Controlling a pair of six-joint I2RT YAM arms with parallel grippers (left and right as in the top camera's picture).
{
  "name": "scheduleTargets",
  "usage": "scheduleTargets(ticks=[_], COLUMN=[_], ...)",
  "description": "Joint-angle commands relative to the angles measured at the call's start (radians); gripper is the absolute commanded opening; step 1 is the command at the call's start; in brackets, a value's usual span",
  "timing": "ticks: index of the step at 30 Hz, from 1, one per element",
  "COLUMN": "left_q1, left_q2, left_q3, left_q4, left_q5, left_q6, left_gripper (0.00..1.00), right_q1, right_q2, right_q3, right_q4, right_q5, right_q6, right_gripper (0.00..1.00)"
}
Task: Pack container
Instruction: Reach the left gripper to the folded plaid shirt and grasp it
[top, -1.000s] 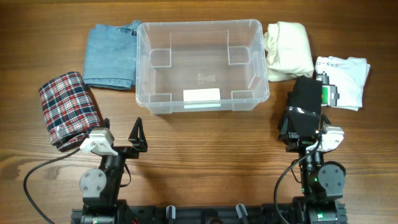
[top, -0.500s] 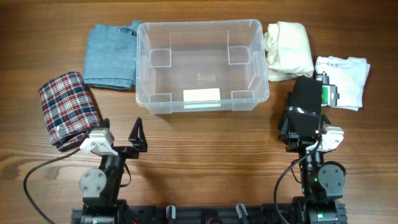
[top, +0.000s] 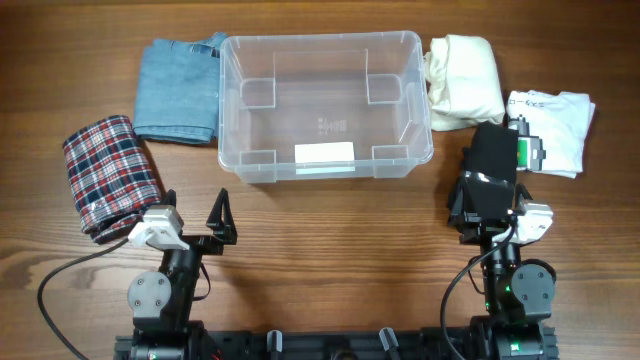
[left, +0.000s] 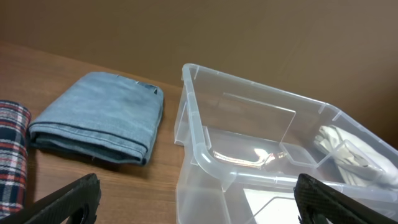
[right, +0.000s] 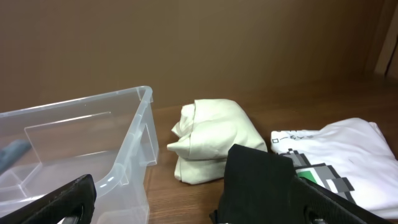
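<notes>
The clear plastic container (top: 325, 160) stands empty at the back middle of the table, white label at its near wall. It also shows in the left wrist view (left: 205, 155) and the right wrist view (right: 81, 118). My left gripper (top: 222, 222) is open and empty, a short way in front of the container's left corner; in its own view the jaws (left: 196, 196) frame that corner. My right gripper (top: 487, 208) is open at the front right. A folded black cloth (top: 492, 152) lies just ahead of it, below its fingers.
Folded blue jeans (top: 180, 90) lie left of the container, and a rolled plaid cloth (top: 108, 178) lies further front left. A cream cloth bundle (top: 463, 80) lies right of the container, beside a white printed T-shirt (top: 555, 125).
</notes>
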Motion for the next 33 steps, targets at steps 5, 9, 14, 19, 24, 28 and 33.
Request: scheduleTargets(ticks=[5,9,14,19,24,28,33], left_q1=[0.007,0.007,0.007,0.008,0.013,0.122,0.417], left_q2=[0.001,0.065,0.311,0.546,0.663,0.757,0.912], left_q3=[0.071,0.248,0.581,0.838,0.889,0.889,0.891], left_q4=[-0.089,-0.215,-0.482,-0.680,-0.653,-0.650,-0.597], left_q5=[-0.029,-0.130,-0.275,-0.280,-0.386,-0.449,-0.225], left_q6=[-0.152,-0.151,-0.144,-0.043,0.012,-0.068,-0.071], left_gripper=[1.00,0.99,1.00,1.00,1.00,1.00,1.00], right_q1=[0.005,0.005,0.005,0.005,0.005,0.005,0.005], right_q2=[0.009,0.009,0.009,0.009,0.009,0.009,0.009], right_q3=[-0.001,-0.001,-0.001,-0.001,-0.001,-0.001,-0.001], right_q4=[0.006,0.006,0.006,0.006,0.006,0.006,0.006], right_q5=[-0.016,-0.016,-0.016,-0.016,-0.016,-0.016,-0.016], right_q6=[-0.013,-0.013,-0.012,-0.013,-0.013,-0.013,-0.013], right_gripper=[1.00,1.00,1.00,1.00,1.00,1.00,1.00])
